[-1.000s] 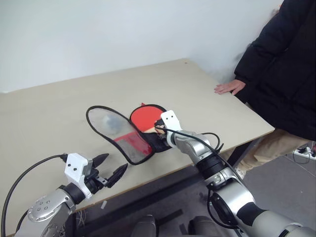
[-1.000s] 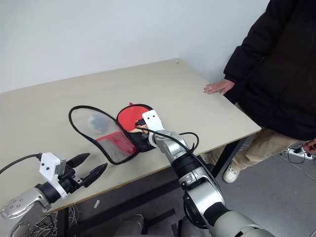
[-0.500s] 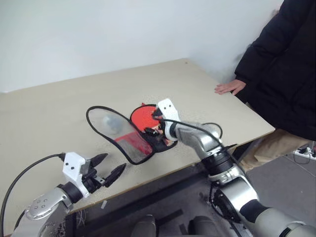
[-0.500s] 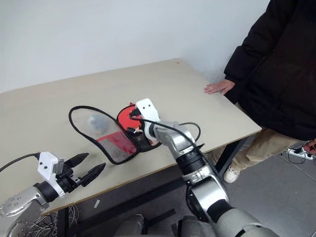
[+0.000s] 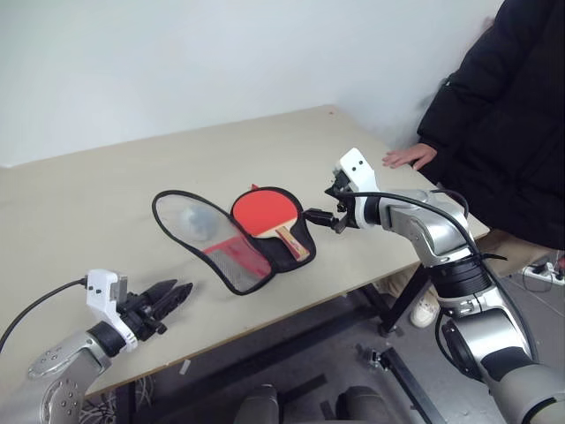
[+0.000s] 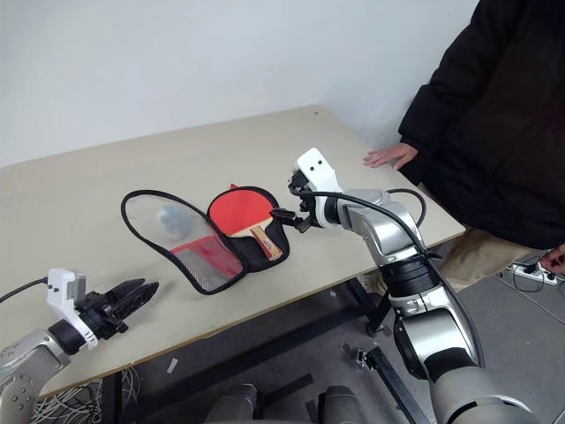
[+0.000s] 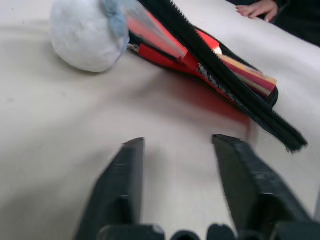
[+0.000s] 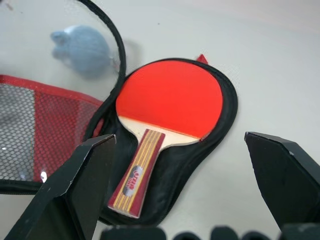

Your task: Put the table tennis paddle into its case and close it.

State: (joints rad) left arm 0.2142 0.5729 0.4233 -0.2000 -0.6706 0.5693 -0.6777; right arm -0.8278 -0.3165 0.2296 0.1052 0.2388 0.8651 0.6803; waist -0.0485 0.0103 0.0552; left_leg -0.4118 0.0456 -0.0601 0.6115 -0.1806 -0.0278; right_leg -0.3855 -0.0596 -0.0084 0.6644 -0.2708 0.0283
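While the case (image 5: 231, 240) lies unzipped and spread open on the tabletop (image 5: 106, 185), you can see the table tennis paddle (image 5: 269, 215) resting face up on its black half, handle pointing toward the near edge, so the loading step looks done. The mesh half is folded out beside it toward the left, with a small pale-blue and white plush toy under or behind the clear part (hard to say which). Your right gripper (image 5: 328, 205) hovers above and just right of the paddle, jaws spread wide and holding nothing. Your left gripper (image 5: 168, 294) sits low near the front edge, well apart from the case, jaws narrowly parted and empty. What remains, by my reading, is folding the mesh half over and closing the zip. A person's hand (image 5: 410, 157) rests on the far right corner.
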